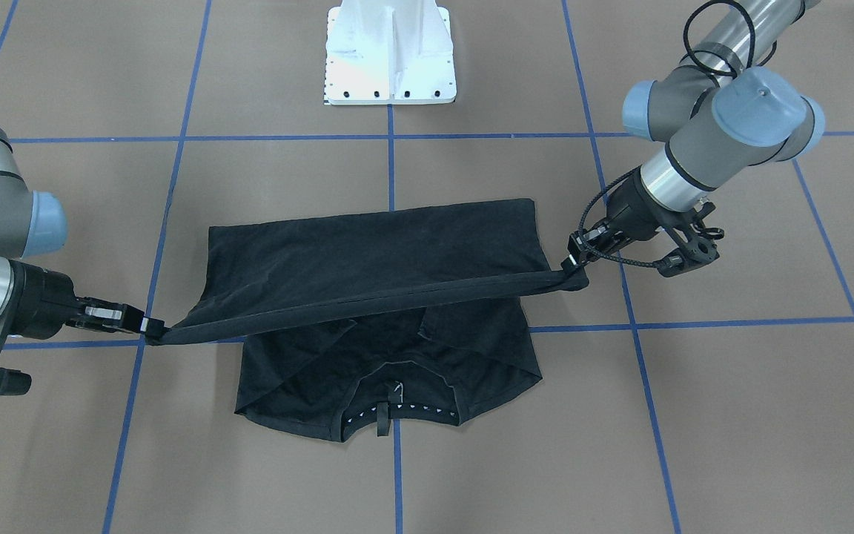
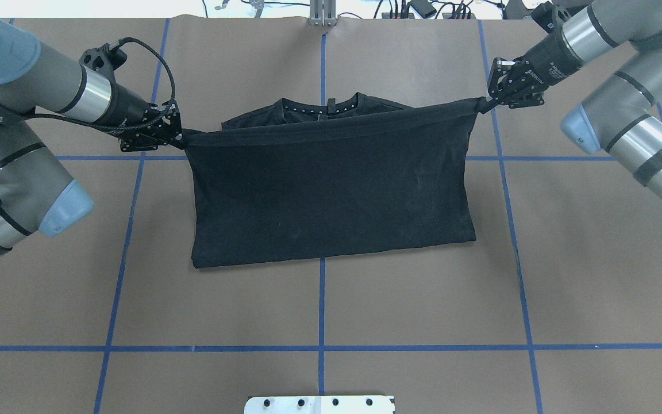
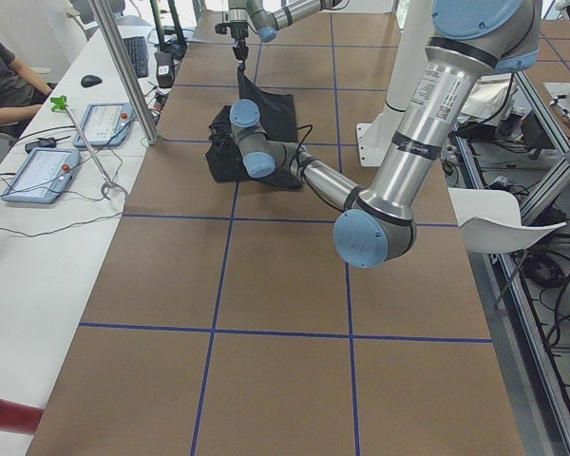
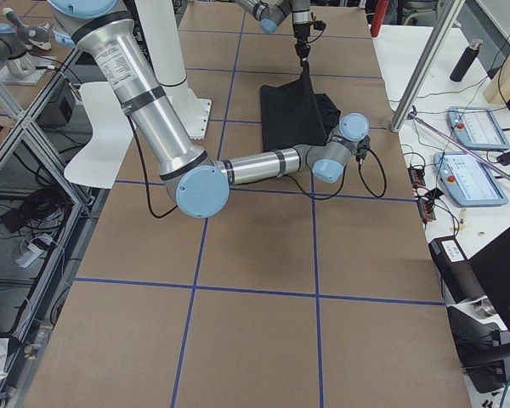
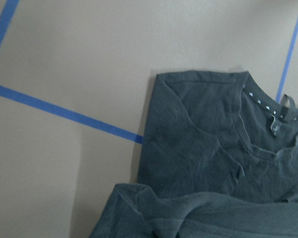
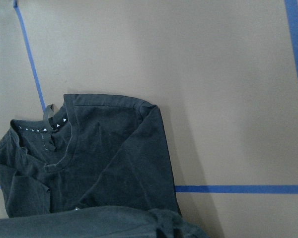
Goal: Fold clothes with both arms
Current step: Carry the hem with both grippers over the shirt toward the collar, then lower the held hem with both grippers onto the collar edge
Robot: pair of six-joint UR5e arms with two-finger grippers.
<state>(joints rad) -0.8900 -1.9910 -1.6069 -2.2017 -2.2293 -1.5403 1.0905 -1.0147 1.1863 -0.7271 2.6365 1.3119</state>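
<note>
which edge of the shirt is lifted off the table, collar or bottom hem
The bottom hem, stretched taut between the left gripper and right gripper; the collar edge lies flat on the table.

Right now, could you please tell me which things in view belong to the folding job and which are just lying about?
Job: black T-shirt; left gripper and right gripper, each shut on a corner of its lifted edge.
Lying about: white pedestal; control tablets on the side bench; dark bottle.
</note>
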